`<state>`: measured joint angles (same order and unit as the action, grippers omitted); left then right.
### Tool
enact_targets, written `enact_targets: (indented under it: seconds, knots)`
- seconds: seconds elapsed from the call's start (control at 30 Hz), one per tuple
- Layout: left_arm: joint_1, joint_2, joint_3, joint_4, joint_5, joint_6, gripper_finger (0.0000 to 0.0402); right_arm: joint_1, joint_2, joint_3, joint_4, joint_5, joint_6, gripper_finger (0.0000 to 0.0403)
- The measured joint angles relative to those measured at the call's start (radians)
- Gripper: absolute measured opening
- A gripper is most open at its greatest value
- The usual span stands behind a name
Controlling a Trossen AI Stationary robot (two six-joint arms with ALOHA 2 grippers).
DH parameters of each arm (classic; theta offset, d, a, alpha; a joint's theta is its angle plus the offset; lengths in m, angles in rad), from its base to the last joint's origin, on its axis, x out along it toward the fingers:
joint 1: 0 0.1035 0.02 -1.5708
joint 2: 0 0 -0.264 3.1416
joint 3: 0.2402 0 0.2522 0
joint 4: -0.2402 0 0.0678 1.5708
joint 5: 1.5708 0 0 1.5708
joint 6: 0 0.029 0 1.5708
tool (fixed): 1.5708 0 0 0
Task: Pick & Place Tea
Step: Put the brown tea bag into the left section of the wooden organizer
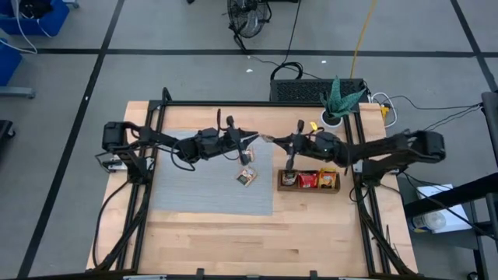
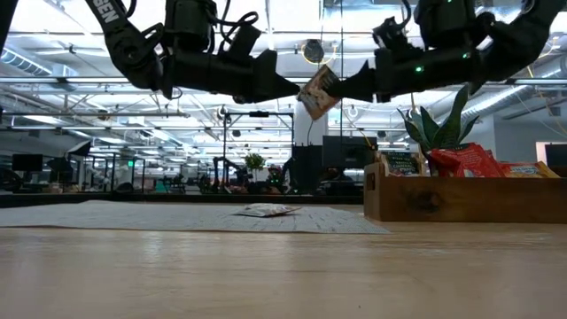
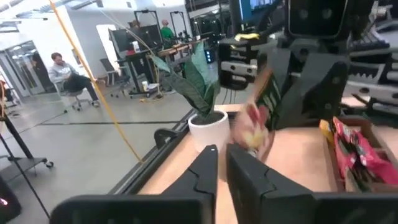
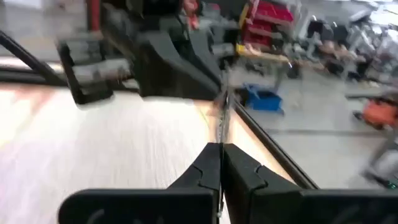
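Handover is where we stand: right gripper clamped on a sachet mid-air above the mat's right edge, left gripper barely parted at it, more sachets on the mat, tray part-filled.

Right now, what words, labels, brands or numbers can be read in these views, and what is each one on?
"EN": the end of white capitals on the dark left arm link, low view; the rest is cut off.
Small square tea sachet shut in the right claw: print blurred, unreadable.
Red and yellow sachets in the brown wooden tray: print too small to read.
Nothing else is readable.
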<state>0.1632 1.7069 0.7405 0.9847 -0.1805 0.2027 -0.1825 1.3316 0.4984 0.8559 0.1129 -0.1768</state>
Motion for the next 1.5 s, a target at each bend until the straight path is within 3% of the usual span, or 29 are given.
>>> enact_targets:
  seconds: [0.17, 0.3, 0.43, 0.53, 0.67, 0.83, 1.5]
  knots:
    - [0.002, -0.002, 0.000, 0.002, -0.002, -0.069, 0.0098, 0.017, -0.174, 0.012, -0.296, 0.018, 0.000, 0.0000]
    - [0.024, -0.003, 0.000, -0.047, -0.002, -0.126, 0.0159, 0.063, -0.283, 0.130, -0.711, 0.016, 0.038, 0.0000]
    - [0.040, -0.002, -0.001, -0.134, -0.002, -0.184, 0.0210, 0.151, -0.289, 0.276, -1.082, 0.013, 0.119, 0.0000]
    - [0.040, -0.002, -0.001, -0.175, -0.002, -0.202, 0.0236, 0.220, -0.261, 0.341, -1.242, -0.013, 0.178, 0.0000]
    - [0.037, -0.002, -0.001, -0.174, 0.010, -0.206, 0.0255, 0.291, -0.242, 0.348, -1.284, -0.067, 0.248, 0.0000]
    - [0.037, -0.002, -0.001, -0.168, 0.051, -0.213, 0.0261, 0.341, -0.228, 0.325, -1.293, -0.062, 0.318, 0.0000]
    - [0.037, -0.002, -0.001, -0.177, 0.053, -0.230, 0.0251, 0.346, -0.045, 0.283, -1.290, 0.017, 0.371, 0.0000]
